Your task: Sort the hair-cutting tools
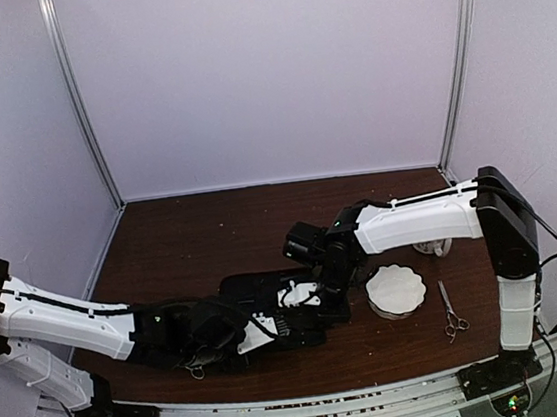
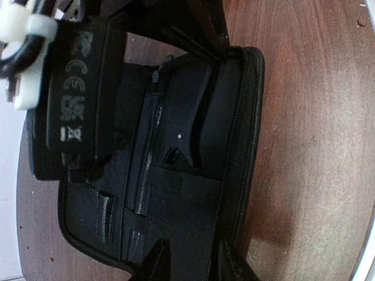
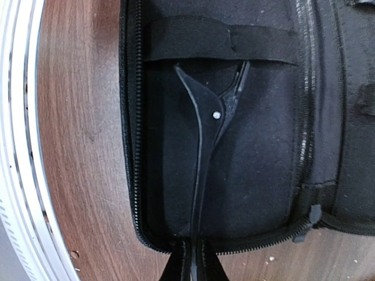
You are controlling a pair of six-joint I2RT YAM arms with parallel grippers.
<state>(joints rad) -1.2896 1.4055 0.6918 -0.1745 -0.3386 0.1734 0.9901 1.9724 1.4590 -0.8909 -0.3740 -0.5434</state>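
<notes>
A flat black zip case lies open at the table's middle. My right gripper is shut on a thin black clip. The clip lies on the case's inner panel with its forked far end at the edge of an elastic band. The clip also shows in the left wrist view. My left gripper is open, its fingertips straddling the case's zip edge. One silver pair of scissors lies on the table at the right. The other scissors and the second clip are not in view.
A white scalloped bowl stands right of the case, between it and the scissors. A small pale object peeks out below my right forearm; I cannot tell what it is. The wooden table has walls behind and at both sides.
</notes>
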